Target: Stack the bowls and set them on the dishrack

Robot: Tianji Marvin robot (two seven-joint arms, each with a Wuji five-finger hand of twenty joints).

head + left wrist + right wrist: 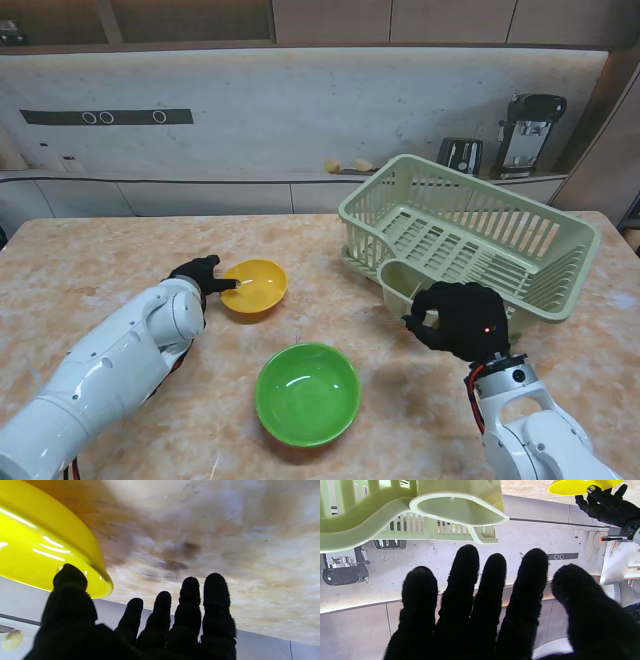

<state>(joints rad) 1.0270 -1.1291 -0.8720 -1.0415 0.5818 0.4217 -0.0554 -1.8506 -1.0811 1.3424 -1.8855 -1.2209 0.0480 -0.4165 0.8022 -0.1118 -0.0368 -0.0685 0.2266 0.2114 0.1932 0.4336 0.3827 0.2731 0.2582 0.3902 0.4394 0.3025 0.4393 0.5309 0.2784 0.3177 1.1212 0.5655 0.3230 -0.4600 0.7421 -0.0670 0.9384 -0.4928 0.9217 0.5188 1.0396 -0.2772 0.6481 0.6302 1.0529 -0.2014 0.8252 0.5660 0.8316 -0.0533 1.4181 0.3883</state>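
A yellow bowl [254, 285] sits upright on the table at the left. My left hand [200, 275] is at its left rim, open, with the thumb [70, 590] lying over the rim of the yellow bowl [37, 542] and the other fingers stretched out alongside it. A larger green bowl [308, 392] stands nearer to me, in the middle, untouched. The pale green dishrack [470, 235] stands at the right. My right hand [460, 320] hovers just in front of the rack's corner cup [457, 507], mostly closed and holding nothing.
The marble table's far edge meets a counter with a black toaster [460, 155] and a coffee machine [528, 130]. Bare table lies between the two bowls and the dishrack [370, 517]. The right wrist view also catches my left hand [607, 505] and the yellow bowl [580, 486].
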